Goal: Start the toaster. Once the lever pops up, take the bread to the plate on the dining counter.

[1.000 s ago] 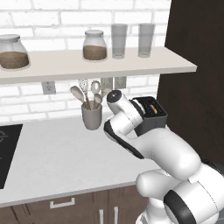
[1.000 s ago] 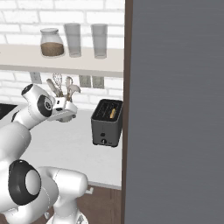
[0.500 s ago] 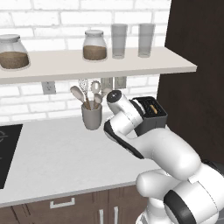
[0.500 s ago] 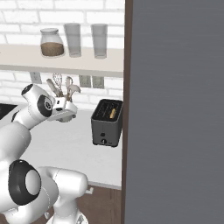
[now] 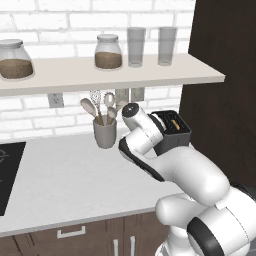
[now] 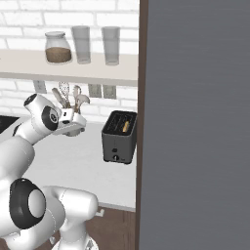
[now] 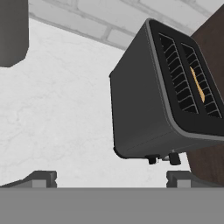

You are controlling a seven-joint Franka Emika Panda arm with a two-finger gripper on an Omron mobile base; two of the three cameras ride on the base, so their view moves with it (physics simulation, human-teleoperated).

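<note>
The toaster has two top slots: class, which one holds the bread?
In the hand view, the toaster carries the bread in the slot nearer the dark cabinet wall; the other slot shows only bare wire guides.

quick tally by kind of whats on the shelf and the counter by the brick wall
Glass jars with brown contents on the white shelf: 2
Empty clear drinking glasses: 2
Grey utensil crock holding spoons and a whisk: 1
Boxy dark grey toaster: 1
Tan bread slice in a toaster slot: 1
Black cooktop at the counter's left edge: 1
Total: 8
</note>
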